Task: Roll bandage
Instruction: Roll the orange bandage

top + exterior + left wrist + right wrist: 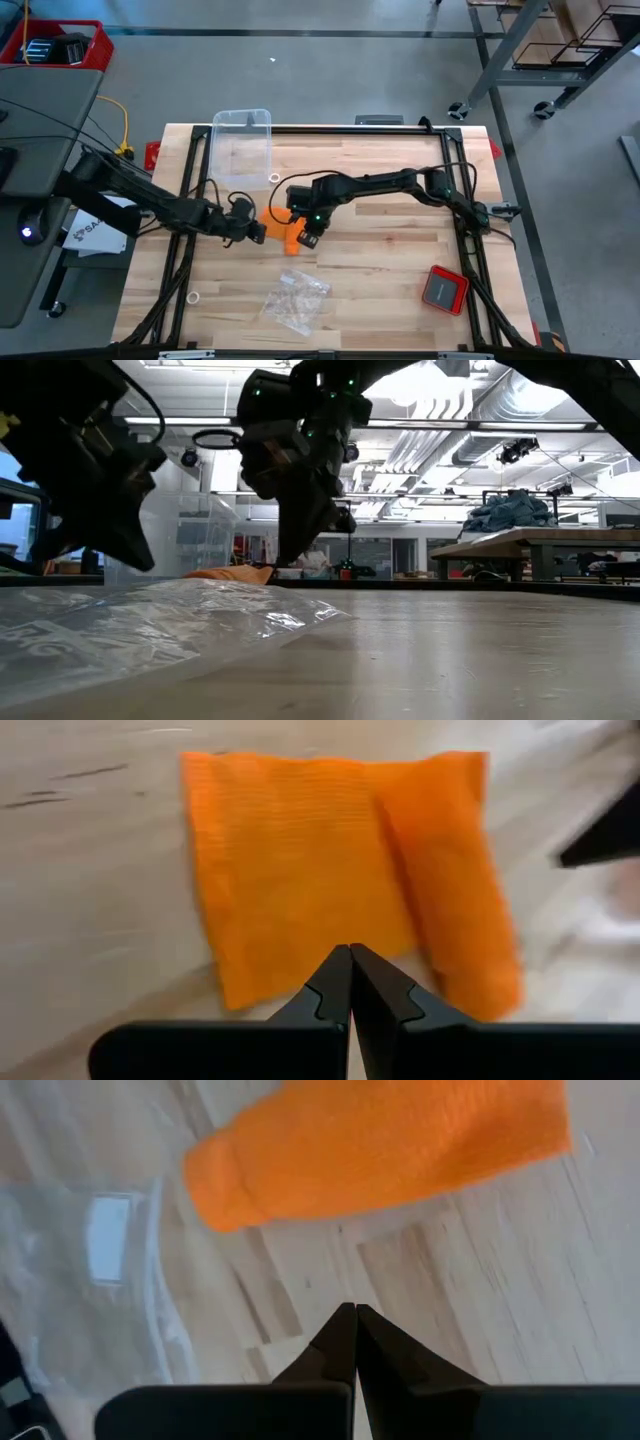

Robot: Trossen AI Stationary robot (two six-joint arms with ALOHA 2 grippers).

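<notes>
Here, near the middle of the pale wooden-plank table (380, 250), lies the bright orange soft fabric bandage (283, 231), partly flat and partly folded over itself, with a thicker rolled edge along one side in the left wrist view (330, 870). Seen also as a low orange hump in the low view (228, 573), behind the crumpled clear plastic bag (150, 622).

Left gripper (250, 230) reaching in from the left side, just at the bandage's left edge; jaws pressed fully together, holding nothing, tips right at the cloth's near edge (350, 982).

Right gripper (305, 238) coming from the right, poised over the bandage's right end; jaws likewise closed tight and empty, tips over bare wood just beside the orange cloth (352, 1342), with the bandage (380, 1145) ahead of them.

Further off: clear plastic bin (242, 140) at the table's far-left edge, small red square device with a grey face (443, 289) near the right front corner, the plastic bag (295, 298) in front of the bandage, well apart from the device.
</notes>
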